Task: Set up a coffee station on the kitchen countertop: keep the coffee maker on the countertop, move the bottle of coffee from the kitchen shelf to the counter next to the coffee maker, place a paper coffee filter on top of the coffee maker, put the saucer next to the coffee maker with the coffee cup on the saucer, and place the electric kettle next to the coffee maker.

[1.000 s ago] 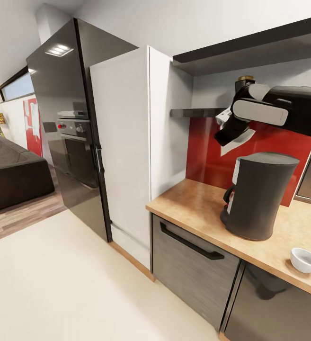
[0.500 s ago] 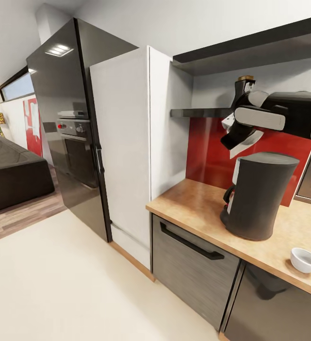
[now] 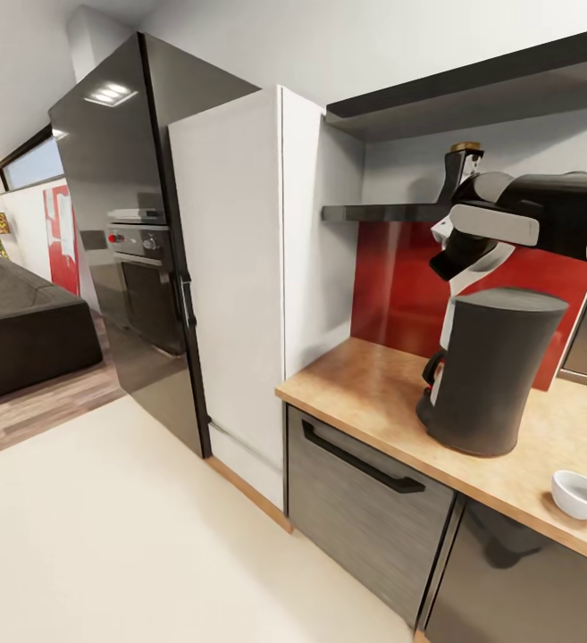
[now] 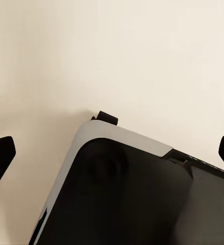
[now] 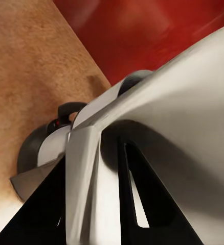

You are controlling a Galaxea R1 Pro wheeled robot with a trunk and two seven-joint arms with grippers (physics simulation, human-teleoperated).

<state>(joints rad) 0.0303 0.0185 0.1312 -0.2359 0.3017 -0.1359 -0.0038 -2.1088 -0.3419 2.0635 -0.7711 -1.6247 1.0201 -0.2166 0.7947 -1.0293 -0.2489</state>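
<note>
The dark-grey coffee maker [image 3: 490, 375] stands on the wood-grain kitchen countertop [image 3: 364, 384]. Just above its top edge my right gripper [image 3: 456, 261] is shut on the white paper coffee filter [image 3: 465, 279]. In the right wrist view the paper coffee filter [image 5: 163, 102] sits pinched in my right gripper [image 5: 96, 204], with the coffee maker [image 5: 43, 148] below it. The bottle of coffee [image 3: 463, 163] stands on the kitchen shelf [image 3: 373, 212], partly hidden behind my arm. A white coffee cup [image 3: 579, 494] sits near the counter's front edge. My left gripper [image 4: 112, 153] is open over the pale floor.
A tall white cabinet [image 3: 239, 286] and a black fridge unit with a built-in oven [image 3: 137, 259] stand left of the counter. Grey cabinet fronts with a black handle [image 3: 360, 460] lie under the worktop. A dark upper shelf [image 3: 472, 85] hangs overhead.
My right gripper has carried the filter to the right and down, closer to the coffee maker's top. More of the bottle shows behind the arm.
</note>
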